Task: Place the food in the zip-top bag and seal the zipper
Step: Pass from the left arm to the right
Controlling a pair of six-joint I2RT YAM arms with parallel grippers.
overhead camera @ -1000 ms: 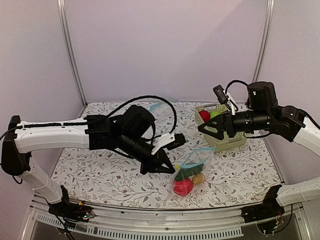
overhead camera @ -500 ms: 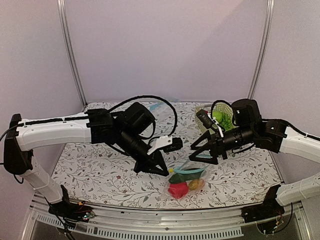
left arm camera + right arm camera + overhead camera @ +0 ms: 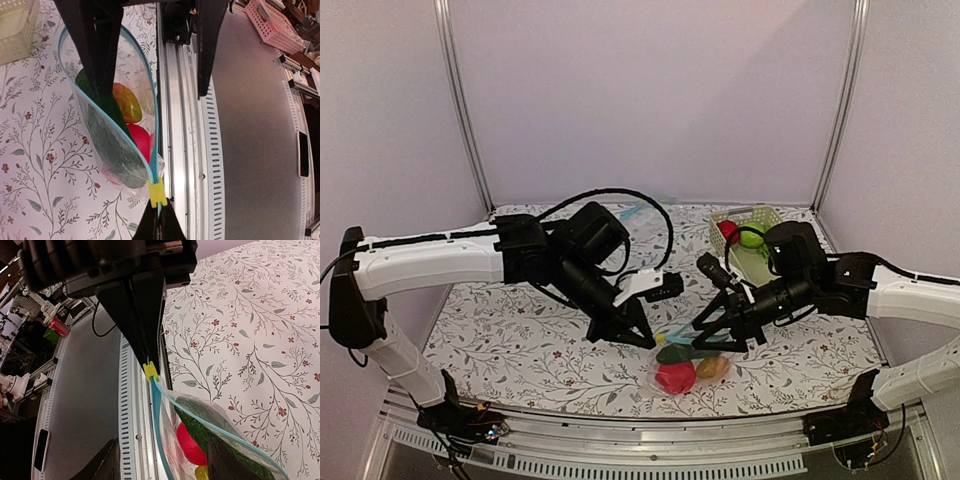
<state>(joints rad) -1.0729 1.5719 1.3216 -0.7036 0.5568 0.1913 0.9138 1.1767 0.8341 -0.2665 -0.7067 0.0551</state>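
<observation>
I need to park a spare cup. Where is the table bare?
Bare cloth lies front left beneath the left arm, and front right beyond the zip-top bag. It is crowded mid-front, where the left gripper and right gripper meet the bag, and by the basket.

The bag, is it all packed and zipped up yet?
Done: the red fruit, orange piece and cucumber sit inside the bag. In hand: the left gripper pinches its end by the yellow slider; the right gripper holds its fingers open around the mouth. Left: the blue zipper gapes, unsealed.
</observation>
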